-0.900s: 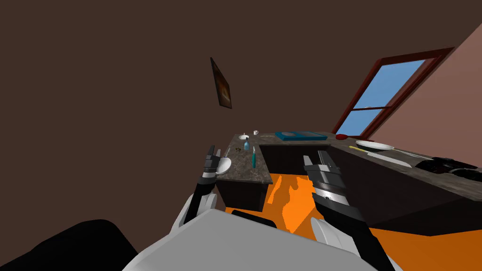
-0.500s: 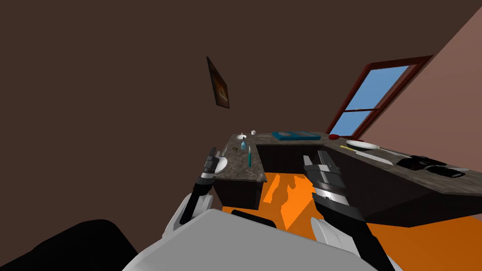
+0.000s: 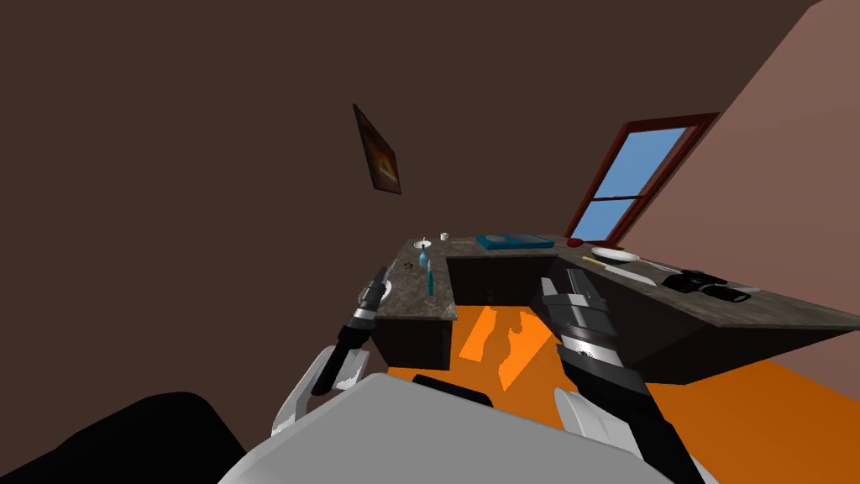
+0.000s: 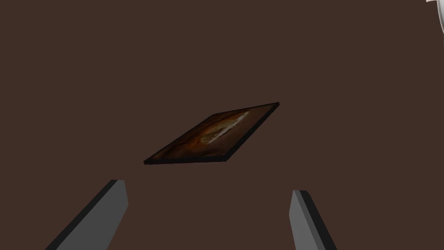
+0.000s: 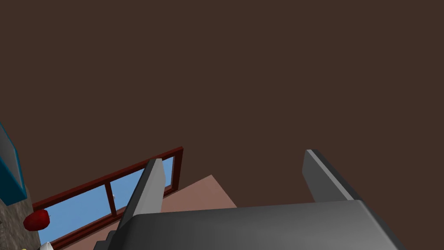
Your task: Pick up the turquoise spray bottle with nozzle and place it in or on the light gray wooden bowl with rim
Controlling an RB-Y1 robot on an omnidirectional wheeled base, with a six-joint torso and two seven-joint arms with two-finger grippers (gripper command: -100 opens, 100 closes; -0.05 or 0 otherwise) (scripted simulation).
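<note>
On the counter (image 3: 411, 304), the bottle (image 3: 424, 256) is standing beyond the bowl (image 3: 387, 289), left gripper (image 4: 208, 185) and right gripper (image 5: 233, 155) hanging released.

place: home kitchen | evidence: stone counter (image 3: 414, 299), plate (image 3: 615, 254), cup (image 3: 444, 236), window (image 3: 628, 178)

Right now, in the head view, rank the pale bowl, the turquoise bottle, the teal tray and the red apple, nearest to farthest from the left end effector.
1. Pale bowl: right beside the left end effector, at the near end of the left counter.
2. Turquoise bottle: farther along that counter.
3. Teal tray: on the back counter.
4. Red apple: past the tray, toward the window.
</note>
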